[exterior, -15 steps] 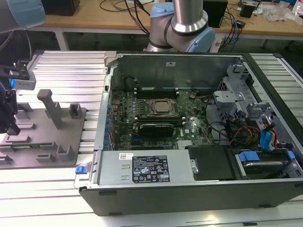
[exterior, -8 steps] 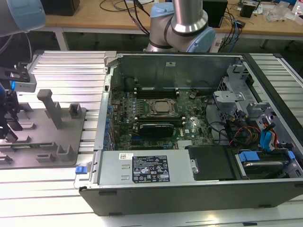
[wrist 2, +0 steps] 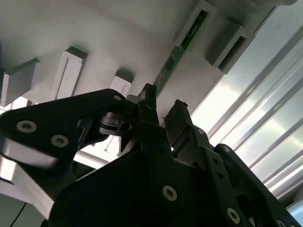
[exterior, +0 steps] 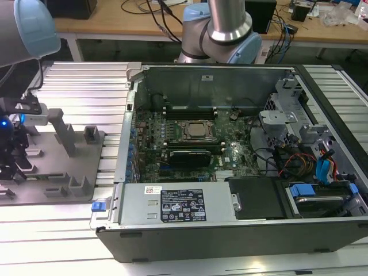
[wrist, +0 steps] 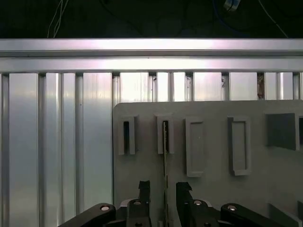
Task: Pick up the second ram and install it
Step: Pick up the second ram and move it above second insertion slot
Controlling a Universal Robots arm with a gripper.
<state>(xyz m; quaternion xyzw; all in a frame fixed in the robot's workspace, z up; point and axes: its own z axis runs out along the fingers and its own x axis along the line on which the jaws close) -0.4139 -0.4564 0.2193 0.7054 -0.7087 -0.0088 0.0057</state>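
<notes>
Open computer case (exterior: 230, 241), green motherboard (exterior: 148, 131) inside, on the slatted aluminium table (exterior: 80, 86). Close beside it, toward the exterior view's left, lies the grey tray (exterior: 40, 198). Over the tray the gripper (wrist: 164, 196) stands with its jaws parted a little and holding nothing. Its fingers (wrist: 144, 191) flank the second ram (wrist: 165, 161), which stands on edge in a tray slot and apparently touches neither finger. Likely hazards: an off-centre closure would push the thin board sideways against the slot walls, and a skewed or shallow grip could let it tilt, jam on lifting, or slip.
</notes>
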